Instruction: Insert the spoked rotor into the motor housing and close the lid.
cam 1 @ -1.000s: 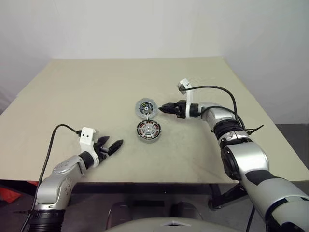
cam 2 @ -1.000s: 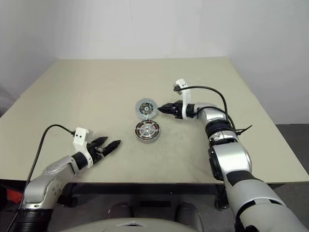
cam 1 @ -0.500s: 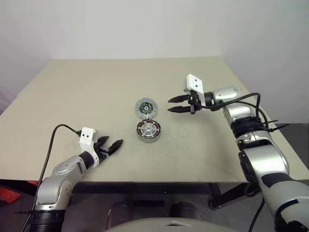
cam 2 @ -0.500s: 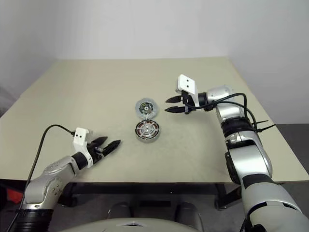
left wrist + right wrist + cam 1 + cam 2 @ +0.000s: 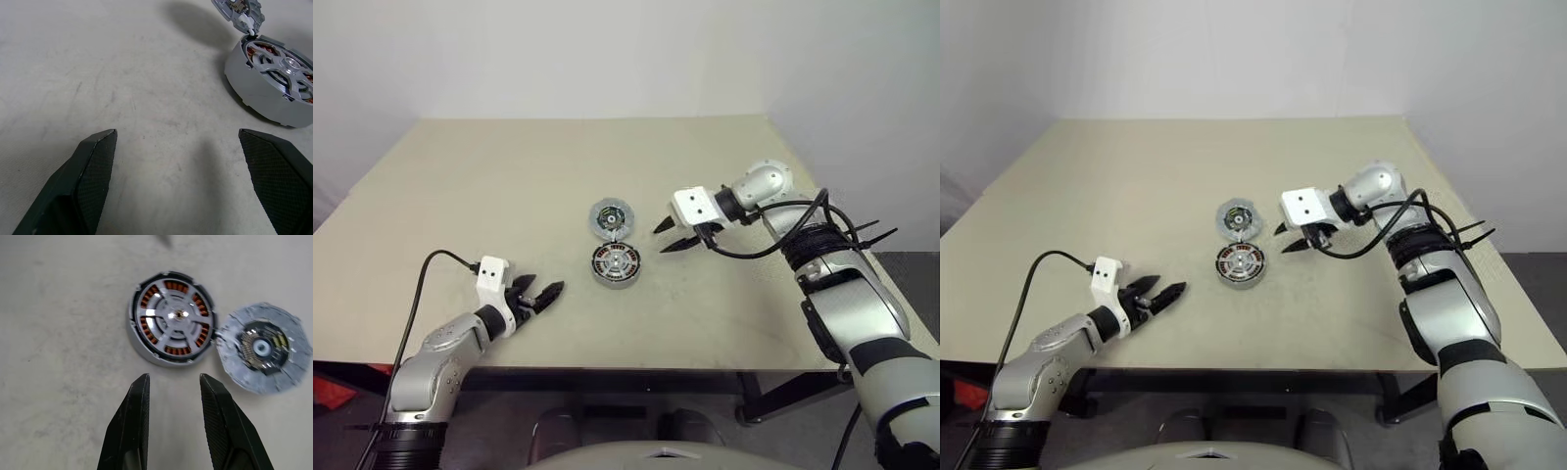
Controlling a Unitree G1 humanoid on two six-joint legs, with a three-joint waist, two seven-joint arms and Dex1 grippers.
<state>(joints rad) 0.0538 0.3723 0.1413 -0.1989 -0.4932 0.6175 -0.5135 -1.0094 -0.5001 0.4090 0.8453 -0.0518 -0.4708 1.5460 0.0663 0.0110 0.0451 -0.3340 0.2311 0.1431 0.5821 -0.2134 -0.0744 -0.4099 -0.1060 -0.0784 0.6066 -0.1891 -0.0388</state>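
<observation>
Rotor seated in the open housing, lid waiting to be folded over.

The table (image 5: pixel 489 196) is carrying the motor housing (image 5: pixel 614 265), which is sitting just ahead of and below the right gripper (image 5: pixel 172 401), whose jaws are standing a little apart and gripping nothing. The spoked rotor (image 5: pixel 172 317) is already lying inside that housing, its silver spokes covering the copper windings. The lid (image 5: pixel 264 348), hinged at the housing's edge, is lying open just to one side of the right jaws' line. The left gripper (image 5: pixel 537 297) is resting with its jaws spread wide and empty, the housing well ahead of them and off to one side. Judging from this, a push on the lid's edge is likely to slide the light housing across the table, and a rotor sitting slightly crooked could be keeping the lid from closing flush.
</observation>
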